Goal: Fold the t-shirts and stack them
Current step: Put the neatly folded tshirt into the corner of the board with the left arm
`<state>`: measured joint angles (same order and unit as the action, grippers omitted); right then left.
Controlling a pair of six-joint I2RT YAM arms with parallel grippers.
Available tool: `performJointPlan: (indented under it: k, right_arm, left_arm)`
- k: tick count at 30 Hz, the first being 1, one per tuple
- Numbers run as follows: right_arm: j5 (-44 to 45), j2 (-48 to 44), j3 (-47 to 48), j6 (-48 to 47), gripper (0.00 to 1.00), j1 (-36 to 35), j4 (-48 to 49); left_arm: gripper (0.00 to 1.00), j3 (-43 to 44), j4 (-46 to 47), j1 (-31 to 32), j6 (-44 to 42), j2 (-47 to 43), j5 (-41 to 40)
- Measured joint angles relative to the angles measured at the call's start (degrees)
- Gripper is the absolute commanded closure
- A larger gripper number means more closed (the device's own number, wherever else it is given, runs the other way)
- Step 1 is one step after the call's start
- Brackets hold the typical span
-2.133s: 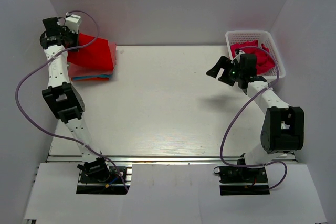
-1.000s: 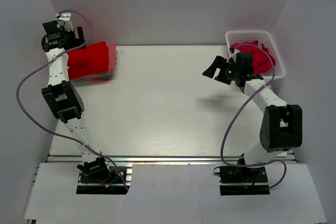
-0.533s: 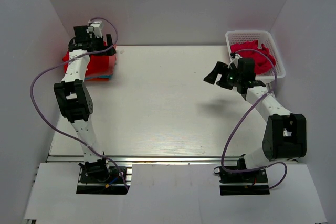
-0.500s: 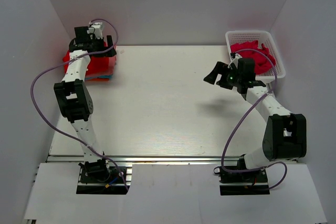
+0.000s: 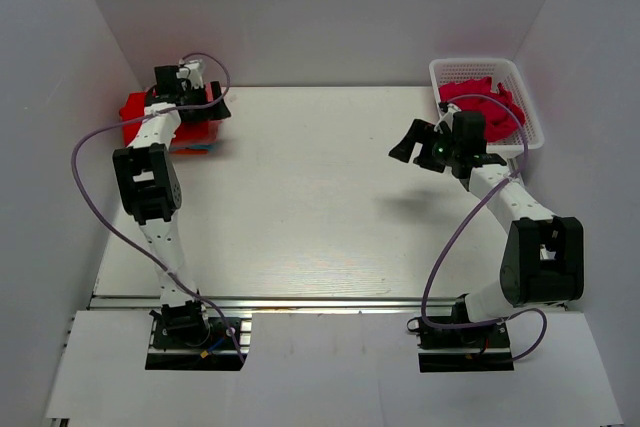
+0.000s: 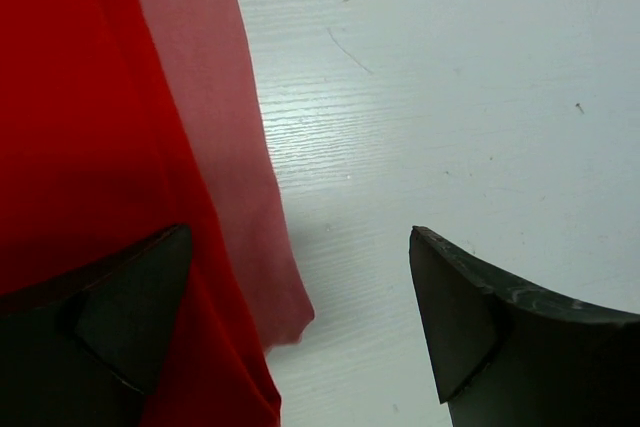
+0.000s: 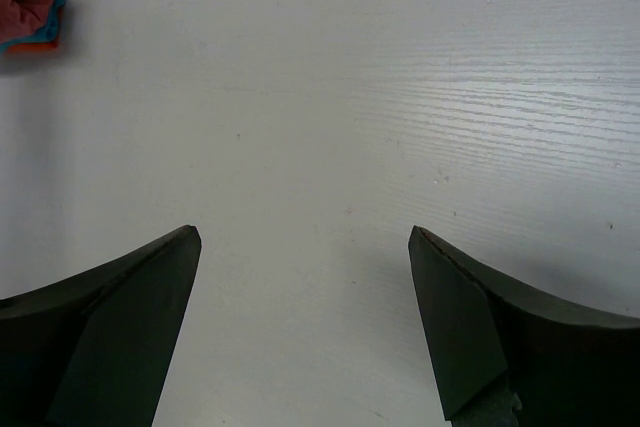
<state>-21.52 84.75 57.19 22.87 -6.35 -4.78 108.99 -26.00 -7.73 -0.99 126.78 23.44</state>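
The folded t-shirts (image 5: 135, 110) lie stacked at the table's far left, a bright red one on top and teal and orange edges (image 5: 190, 147) below. My left gripper (image 5: 212, 105) hovers open over the stack's right edge. Its wrist view shows the red shirt (image 6: 90, 147), a salmon-pink layer (image 6: 225, 107) and bare table between the wide-open fingers (image 6: 300, 247). More crimson-pink t-shirts (image 5: 480, 99) fill the basket. My right gripper (image 5: 410, 144) hangs open above the table left of the basket; its wrist view (image 7: 305, 237) catches the stack's corner (image 7: 25, 2).
A white lattice basket (image 5: 530, 112) stands at the far right corner. White walls close the table on the left, back and right. Purple cables loop off both arms.
My left arm has swung from the stack's left side across to its right edge, jaws now open. The right gripper has barely shifted.
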Motion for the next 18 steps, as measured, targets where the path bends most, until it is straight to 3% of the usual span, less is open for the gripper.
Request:
performJointPlan:
  k: [12, 18]
  right_arm:
    - [1.4, -1.7, 0.0, -0.8, 0.1, 0.0, -1.3]
    - [1.6, -7.2, -3.7, -0.6, 0.1, 0.2, 2.4]
  left_arm:
    - [0.0, 4.9, -1.6, 1.7, 0.4, 4.0, 1.1]
    - [0.0, 5.8, -1.7, 4.1, 0.5, -3.4, 0.1]
